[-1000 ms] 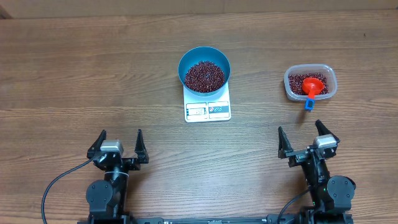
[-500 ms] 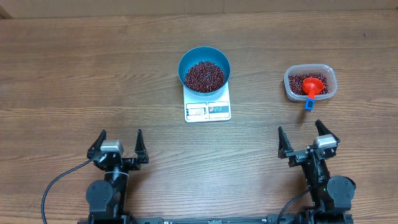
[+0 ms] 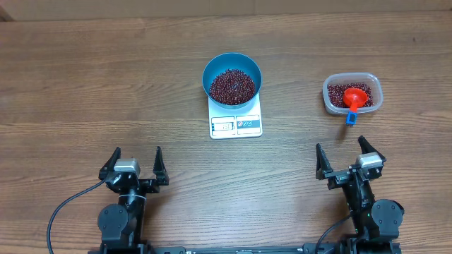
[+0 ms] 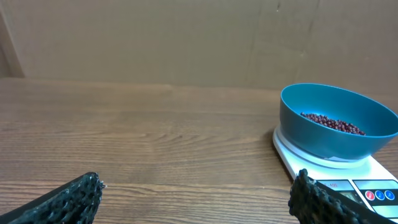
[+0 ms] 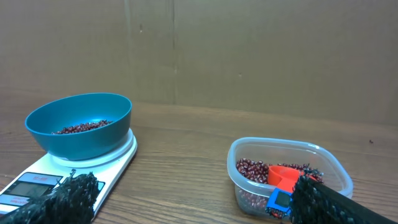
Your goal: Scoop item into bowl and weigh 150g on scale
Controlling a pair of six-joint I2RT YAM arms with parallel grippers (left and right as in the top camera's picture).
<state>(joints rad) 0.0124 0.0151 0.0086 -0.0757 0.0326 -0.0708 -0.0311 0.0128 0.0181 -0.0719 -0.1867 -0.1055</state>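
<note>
Table [image 3: 85, 77]: brown wood-grain top, grain running 9 to 3 o'clock in the overhead view, filling nearly the whole frame. Darker streaks in the grain, and one small dark speck toward 2 o'clock.

Backdrop panel [image 4: 155, 37]: flat, tan, cardboard-like, standing at the table's far edge at 12 o'clock. From overhead it shows only as a thin paler strip. Vertical seams show in both wrist views.

Light: even and diffuse, soft shadows, faint sheen on the tabletop.
</note>
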